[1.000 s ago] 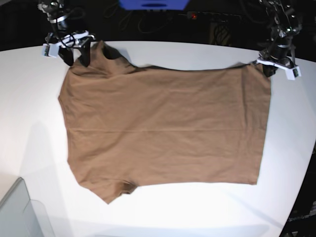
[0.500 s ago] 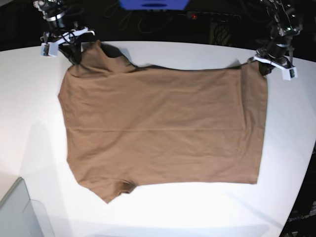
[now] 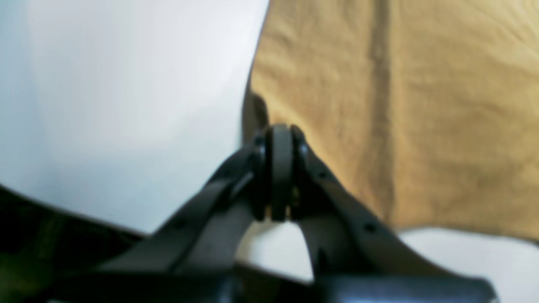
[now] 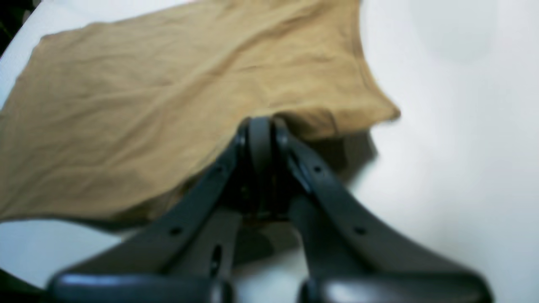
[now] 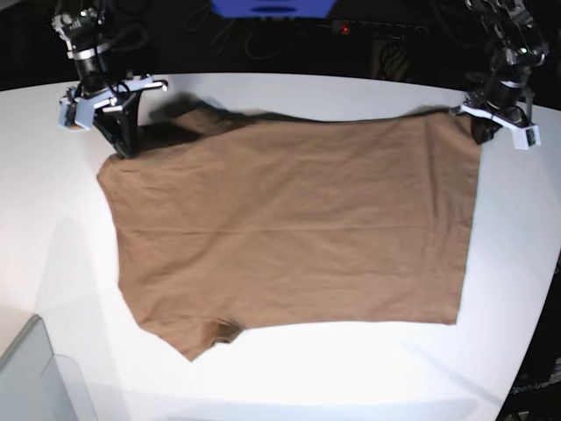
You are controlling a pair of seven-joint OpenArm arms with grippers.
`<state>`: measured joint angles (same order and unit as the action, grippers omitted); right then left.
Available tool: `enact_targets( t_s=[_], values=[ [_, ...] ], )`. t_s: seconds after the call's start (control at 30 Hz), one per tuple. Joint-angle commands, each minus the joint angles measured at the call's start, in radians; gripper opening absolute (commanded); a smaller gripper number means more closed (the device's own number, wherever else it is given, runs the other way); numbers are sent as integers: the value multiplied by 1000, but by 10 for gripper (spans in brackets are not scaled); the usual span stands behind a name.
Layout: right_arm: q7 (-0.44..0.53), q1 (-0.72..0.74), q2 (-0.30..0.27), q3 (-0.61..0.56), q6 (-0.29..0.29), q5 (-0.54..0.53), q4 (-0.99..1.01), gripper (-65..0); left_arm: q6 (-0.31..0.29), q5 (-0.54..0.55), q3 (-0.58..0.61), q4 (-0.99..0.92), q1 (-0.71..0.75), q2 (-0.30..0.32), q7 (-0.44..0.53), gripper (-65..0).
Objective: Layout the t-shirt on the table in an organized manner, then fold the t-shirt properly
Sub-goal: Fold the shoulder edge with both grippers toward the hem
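The tan-brown t-shirt (image 5: 289,219) lies spread flat on the white table (image 5: 53,219), hem to the right, one sleeve at the near left. In the base view my right gripper (image 5: 123,147) is at the shirt's far left corner, shut on the fabric there. The right wrist view shows its jaws (image 4: 260,124) pinched together on a raised fold of the t-shirt (image 4: 147,105), with a shadow beneath it. My left gripper (image 5: 478,132) is shut on the far right hem corner. Its closed tips (image 3: 280,132) meet the edge of the t-shirt (image 3: 421,105).
A grey translucent bin corner (image 5: 31,377) sits at the near left. The table's curved far edge runs behind both grippers, with dark floor and cables beyond it. A blue object (image 5: 272,7) stands past the far edge.
My right gripper has shut on the far left shoulder and pulled it left and a little nearer, lifting it off the table. The left gripper stays shut on the hem corner and has edged right.
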<state>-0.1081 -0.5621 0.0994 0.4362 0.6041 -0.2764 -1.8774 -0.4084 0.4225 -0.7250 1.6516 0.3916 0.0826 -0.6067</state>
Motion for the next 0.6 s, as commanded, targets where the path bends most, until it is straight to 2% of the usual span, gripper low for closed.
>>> enact_targets(
  t_s=[0.0,0.17,0.33,0.57],
  values=[
    [32,3,-7,3,3,-19,-15,-650,-4,13,-15,19,-15,13,24,-650],
    [28,60,-7,3,3,-14,-8,-650,-4,13,-20,19,-72,15,24,-650],
    [-68,144,-14,5,3,-14,23,-650,-4,5,-20,19,-127,15,24,-650],
    [-129,259,-51,5,3,-14,103,-650,-2,3,-15,-38,-213,36,23,-650]
  ],
)
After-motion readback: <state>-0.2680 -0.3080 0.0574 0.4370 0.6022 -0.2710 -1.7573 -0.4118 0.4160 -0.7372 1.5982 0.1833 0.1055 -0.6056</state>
